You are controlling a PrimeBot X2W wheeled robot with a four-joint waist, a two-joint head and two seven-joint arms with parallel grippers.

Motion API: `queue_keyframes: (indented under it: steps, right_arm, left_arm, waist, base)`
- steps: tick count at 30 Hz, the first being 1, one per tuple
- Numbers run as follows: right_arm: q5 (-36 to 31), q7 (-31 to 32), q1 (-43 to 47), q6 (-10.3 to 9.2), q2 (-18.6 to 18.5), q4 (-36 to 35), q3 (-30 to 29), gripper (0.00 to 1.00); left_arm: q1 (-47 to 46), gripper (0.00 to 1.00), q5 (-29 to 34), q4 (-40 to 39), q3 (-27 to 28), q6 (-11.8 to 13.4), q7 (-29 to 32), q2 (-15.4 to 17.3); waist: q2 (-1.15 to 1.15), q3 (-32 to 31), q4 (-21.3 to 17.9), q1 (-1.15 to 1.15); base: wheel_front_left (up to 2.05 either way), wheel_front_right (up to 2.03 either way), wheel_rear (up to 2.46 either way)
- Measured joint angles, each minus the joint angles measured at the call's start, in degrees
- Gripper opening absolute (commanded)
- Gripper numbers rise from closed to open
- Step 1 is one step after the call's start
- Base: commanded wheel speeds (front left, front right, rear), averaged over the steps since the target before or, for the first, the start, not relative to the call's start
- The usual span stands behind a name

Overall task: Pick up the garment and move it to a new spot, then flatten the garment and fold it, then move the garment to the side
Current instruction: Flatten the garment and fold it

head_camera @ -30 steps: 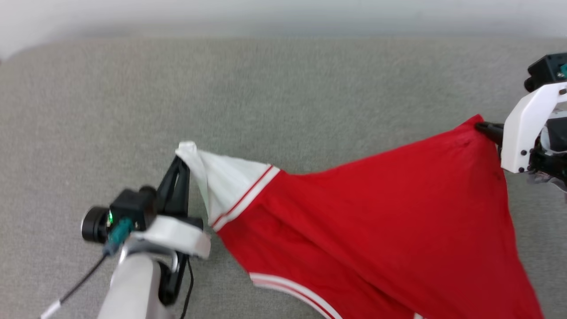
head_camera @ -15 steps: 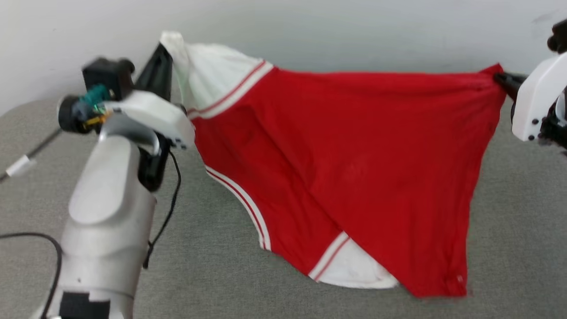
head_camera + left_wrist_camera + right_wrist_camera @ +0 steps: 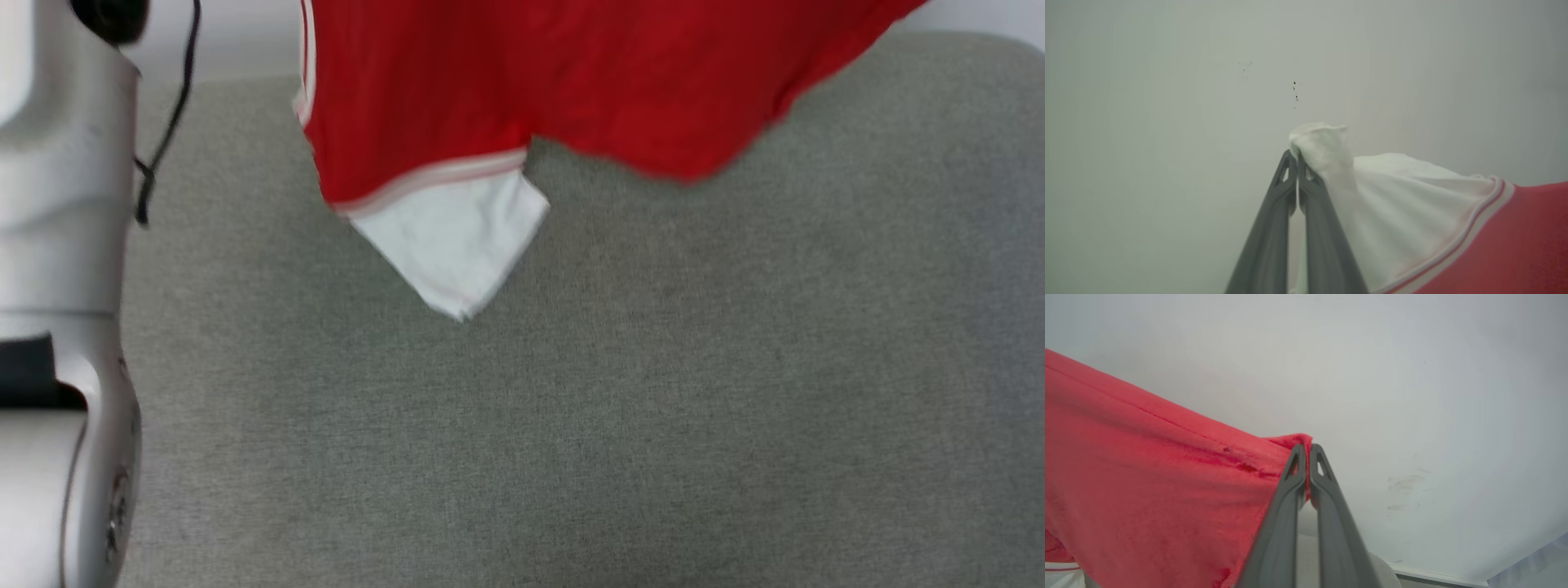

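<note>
There is one garment (image 3: 571, 82), one pale forearm (image 3: 57, 245) with one dark cable (image 3: 167, 122) along it, and two grippers, each with two dark fingers. The left gripper (image 3: 1297, 157) has its fingers pressed together on a bunched white sleeve end, and from the tips the garment (image 3: 1412, 212) spreads toward 4 o'clock, white first, then striped trim, then red. The right gripper (image 3: 1306, 449) is likewise fully closed, pinching a red corner, and from there the garment (image 3: 1147, 477) runs off toward 9 o'clock as a drawn, creased sheet. Both wrist views have the pale wall (image 3: 1167, 122) behind the fingers. In the head view the garment sits at 12 o'clock, hanging above the grey fabric surface (image 3: 653, 408), with the forearm at 9 o'clock. Its long axis runs across that view from 9 to 3 o'clock, the plain red side facing the camera. One white sleeve (image 3: 457, 237) hangs from its lower edge with its tip pointing toward 6 o'clock. The cloth is blurred, so whether that tip touches the surface cannot be told.
</note>
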Motion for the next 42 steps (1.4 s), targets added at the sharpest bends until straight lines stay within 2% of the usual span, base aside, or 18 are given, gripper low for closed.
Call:
queue_keyframes:
  steps: [11, 17, 24, 29, 34, 38, 42]
  right_arm:
    - [-4.0, -6.7, -12.3, 0.0, -2.4, -0.8, -1.6, 0.0]
    - [-4.9, -8.6, -16.1, 0.0, -1.2, 0.1, -1.7, 0.0]
    - [-4.2, -9.9, -18.5, 0.0, 0.7, 1.5, 0.9, 0.0]
    - [-2.6, -10.5, -18.6, -0.01, 1.1, 2.4, 3.6, 0.0]
    - [-0.9, -11.3, -16.2, -0.01, 1.5, 3.5, 6.6, 0.0]
    - [1.2, -12.4, -11.0, -0.01, 2.0, 3.8, 9.2, 0.0]
    - [3.4, -13.4, -3.5, -0.01, 1.5, 3.8, 11.6, 0.0]
  left_arm:
    - [-17.7, 0.0, 1.1, -1.6, -1.2, 0.2, 0.8, 1.1]
    - [-20.8, 0.0, 1.1, -0.4, -1.2, 0.9, 1.0, 1.6]
    - [-20.8, 0.0, 0.9, 1.6, -1.5, 1.2, 0.3, 1.7]
    - [-18.3, 0.0, -0.3, 3.1, -1.4, 1.2, -0.7, 1.2]
    - [-13.1, 0.0, -1.0, 4.7, -2.2, 0.9, -1.6, 1.3]
    - [-6.5, 0.0, -2.1, 5.1, -2.6, 0.4, -2.1, 1.6]
    - [4.0, 0.0, -5.1, 3.3, -2.2, 0.2, -2.2, 1.1]
  waist:
    - [0.0, 11.5, -0.1, 0.0]
    - [0.0, 17.4, -0.2, 0.0]
    - [0.0, 22.4, -0.2, 0.01]
    - [0.0, 24.3, 0.4, 0.01]
    - [0.0, 22.7, 1.0, 0.0]
    - [0.0, 20.1, 1.3, 0.0]
    - [0.0, 16.2, 1.6, 0.0]
  base:
    - [0.0, 0.0, 0.0]
    - [0.0, 0.0, 0.0]
    - [0.0, 0.0, 0.0]
    - [0.0, 0.0, 0.0]
    - [0.0, 0.0, 0.0]
    - [0.0, 0.0, 0.0]
    - [0.0, 0.0, 0.0]
